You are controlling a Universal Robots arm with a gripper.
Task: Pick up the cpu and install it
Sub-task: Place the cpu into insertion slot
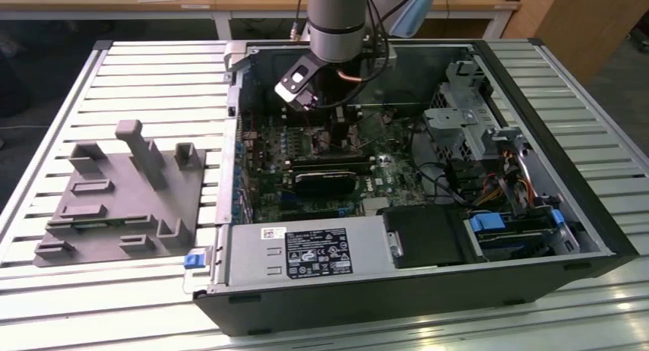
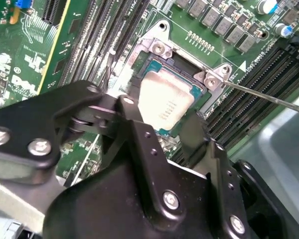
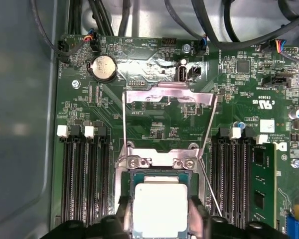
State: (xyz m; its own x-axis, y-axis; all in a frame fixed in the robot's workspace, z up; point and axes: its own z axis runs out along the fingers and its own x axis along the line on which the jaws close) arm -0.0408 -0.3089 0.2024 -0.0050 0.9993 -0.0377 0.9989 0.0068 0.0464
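Observation:
The cpu [image 2: 165, 105] is a flat square chip with a pale silver top, lying level within the motherboard socket frame [image 2: 162, 49]. Whether it is fully seated I cannot tell. My gripper [image 2: 162, 118] is shut on the cpu, with a black finger [image 2: 135, 124] against one side and another against the opposite side. In the first wrist view the cpu [image 3: 159, 206] sits just below the socket's hinge bar [image 3: 159, 160], the gripper [image 3: 159, 221] flanking it. The socket's load plate [image 3: 169, 98] is flipped open. In the exterior view the gripper [image 1: 338, 132] reaches down into the open computer case [image 1: 406, 305].
A grey plastic holder block [image 1: 121, 199] lies on the slatted table at the exterior view's left. Memory slots [image 3: 84, 179] and a green card [image 3: 263, 184] flank the socket. A thin lever wire [image 2: 269, 94] sticks out beside it. The power supply [image 1: 304, 252] and drive bays [image 1: 507, 229] fill the case's near side.

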